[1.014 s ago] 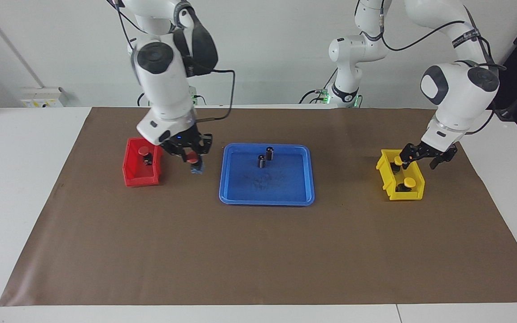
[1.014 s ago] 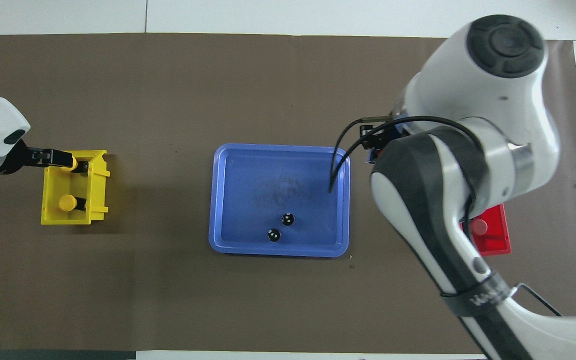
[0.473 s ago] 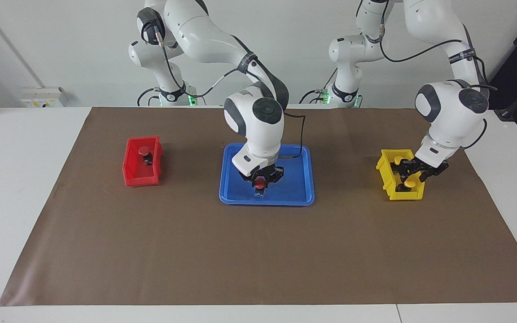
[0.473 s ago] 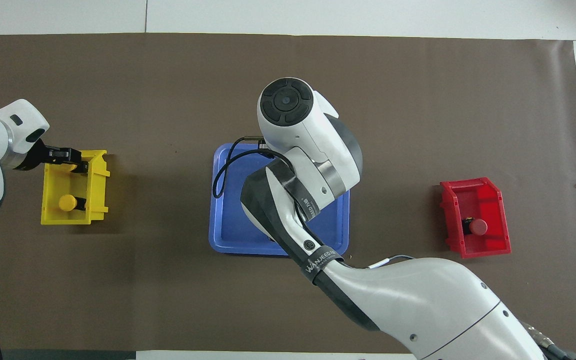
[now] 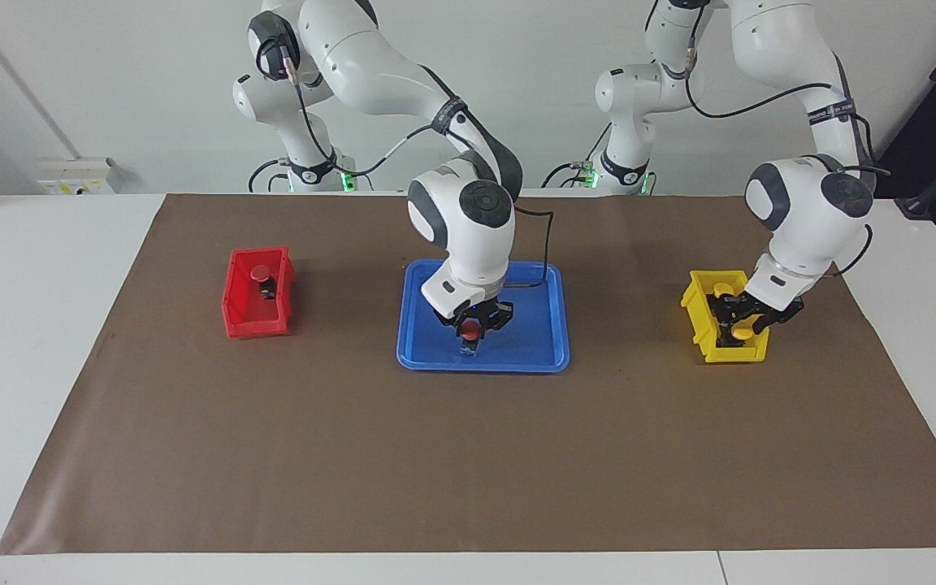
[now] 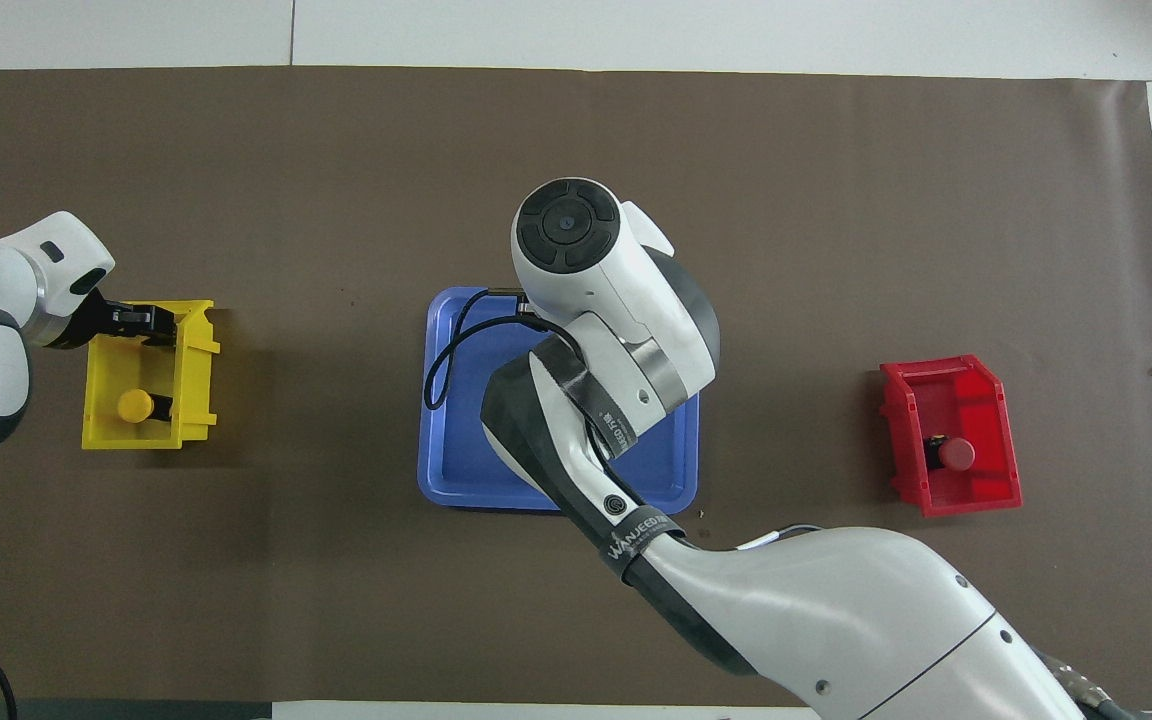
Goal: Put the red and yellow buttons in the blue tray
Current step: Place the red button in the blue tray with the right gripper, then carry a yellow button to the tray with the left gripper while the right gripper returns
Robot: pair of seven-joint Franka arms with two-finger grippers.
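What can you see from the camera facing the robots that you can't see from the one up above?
Only the facing view shows the right pincer low in the blue tray, shut on a red button, and both robot bases.

Only the overhead view shows a yellow button uncovered in the yellow bin, away from the left pincer.

Both show the red bin with another red button.

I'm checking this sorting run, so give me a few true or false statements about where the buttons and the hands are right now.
1. The right hand holds a red button over the blue tray. True.
2. The red bin is empty. False: one red button sits in it.
3. The left hand is at the yellow bin. True.
4. A yellow button lies in the blue tray. False: the yellow buttons seen are in the yellow bin.
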